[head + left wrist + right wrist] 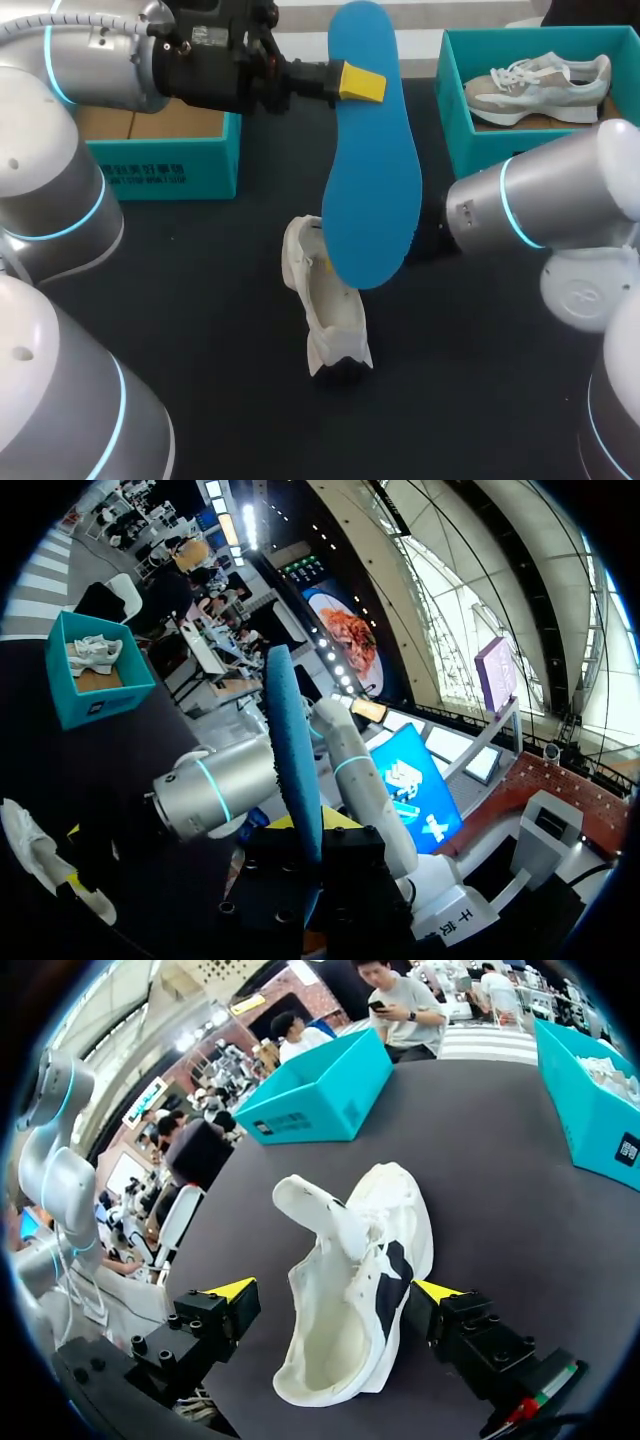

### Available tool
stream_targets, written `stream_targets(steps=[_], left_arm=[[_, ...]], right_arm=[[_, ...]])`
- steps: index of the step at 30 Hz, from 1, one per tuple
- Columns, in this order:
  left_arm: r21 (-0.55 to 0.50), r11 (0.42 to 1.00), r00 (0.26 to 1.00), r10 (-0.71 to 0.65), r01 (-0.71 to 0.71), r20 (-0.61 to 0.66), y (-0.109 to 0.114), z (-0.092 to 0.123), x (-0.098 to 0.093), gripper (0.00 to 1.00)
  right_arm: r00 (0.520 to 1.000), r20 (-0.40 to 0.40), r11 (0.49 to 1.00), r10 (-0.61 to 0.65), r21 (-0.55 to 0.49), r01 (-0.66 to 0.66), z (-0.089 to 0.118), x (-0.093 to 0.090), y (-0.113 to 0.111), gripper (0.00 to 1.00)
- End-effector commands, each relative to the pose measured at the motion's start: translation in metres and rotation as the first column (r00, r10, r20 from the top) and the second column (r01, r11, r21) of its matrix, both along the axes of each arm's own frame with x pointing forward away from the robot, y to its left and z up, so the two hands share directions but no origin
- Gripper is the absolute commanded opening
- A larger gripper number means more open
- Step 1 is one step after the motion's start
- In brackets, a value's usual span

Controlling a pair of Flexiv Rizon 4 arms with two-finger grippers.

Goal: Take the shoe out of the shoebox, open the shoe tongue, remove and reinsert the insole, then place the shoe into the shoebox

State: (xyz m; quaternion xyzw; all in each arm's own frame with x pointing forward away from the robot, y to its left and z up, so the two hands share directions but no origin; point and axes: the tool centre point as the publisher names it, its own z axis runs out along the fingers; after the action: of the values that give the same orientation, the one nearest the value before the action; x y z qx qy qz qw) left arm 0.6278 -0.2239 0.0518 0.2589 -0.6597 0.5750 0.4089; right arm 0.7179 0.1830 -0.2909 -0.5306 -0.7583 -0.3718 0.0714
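Nearest on the dark desk (220,300), near its middle, a white shoe (325,300) stands on its sole with its opening facing up. In the right wrist view its tongue (312,1210) is lifted clear of the opening.

The right arm (540,200) comes in from the right, low over the desk. In the head view its tip is hidden behind the blue insole (370,170). In its wrist view the right end effector (335,1290) is released, with a yellow-tipped finger on each side of the shoe (365,1290). Both fingers are clear of the shoe.

Above the shoe, the insole hangs long-ways, tilted slightly. In the head view its lower end overlaps the shoe's far end, and whether they touch cannot be told.

The left arm (90,55) reaches in high from the far left. The left end effector (362,84) is clenched on the insole's upper part. In the left wrist view the insole (295,740) rises edge-on from that end effector (315,825).

Farther back, a teal shoebox (160,165) sits at far left. A second teal shoebox (455,120) at far right holds a grey and white shoe (540,85).
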Motion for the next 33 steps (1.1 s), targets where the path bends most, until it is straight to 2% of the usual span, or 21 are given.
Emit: stream_targets(steps=[1, 6, 11, 13, 17, 24, 27, 33], left_arm=[[0.001, 1.000, 1.000, 0.001, -0.001, 0.000, -0.001, -0.001, 0.000, 0.00], [0.001, 1.000, 1.000, 0.001, -0.001, 0.000, -0.001, -0.001, 0.000, 0.00], [0.001, 1.000, 1.000, 0.001, -0.001, 0.000, -0.001, -0.001, 0.000, 0.00], [0.001, 1.000, 1.000, 0.001, -0.001, 0.000, -0.001, -0.001, 0.000, 0.00], [0.001, 1.000, 1.000, 0.001, -0.001, 0.000, -0.001, -0.001, 0.000, 0.00], [0.001, 1.000, 1.000, 0.001, -0.001, 0.000, -0.001, -0.001, 0.000, 0.00], [0.001, 1.000, 1.000, 0.001, -0.001, 0.000, -0.001, -0.001, 0.000, 0.00], [0.001, 1.000, 1.000, 0.001, -0.001, 0.000, -0.001, -0.001, 0.000, 0.00]], right_arm=[[0.913, -0.114, 0.812, 0.391, 0.510, -0.284, 0.013, 0.002, -0.020, 1.00], [0.919, -0.116, 0.761, 0.378, 0.604, -0.237, 0.029, 0.005, -0.028, 1.00], [0.943, -0.099, 0.695, 0.317, 0.701, -0.161, 0.054, 0.011, -0.036, 1.00], [0.947, -0.106, 0.690, 0.302, 0.710, -0.140, 0.061, 0.013, -0.038, 1.00], [0.952, -0.079, 0.623, 0.295, 0.771, -0.129, 0.082, 0.017, -0.040, 1.00], [0.952, -0.057, 0.539, 0.302, 0.833, -0.121, 0.110, 0.024, -0.036, 1.00], [0.954, -0.084, 0.550, 0.288, 0.830, -0.093, 0.119, 0.024, -0.036, 1.00], [0.954, -0.084, 0.550, 0.288, 0.830, -0.093, 0.119, 0.024, -0.036, 1.00]])
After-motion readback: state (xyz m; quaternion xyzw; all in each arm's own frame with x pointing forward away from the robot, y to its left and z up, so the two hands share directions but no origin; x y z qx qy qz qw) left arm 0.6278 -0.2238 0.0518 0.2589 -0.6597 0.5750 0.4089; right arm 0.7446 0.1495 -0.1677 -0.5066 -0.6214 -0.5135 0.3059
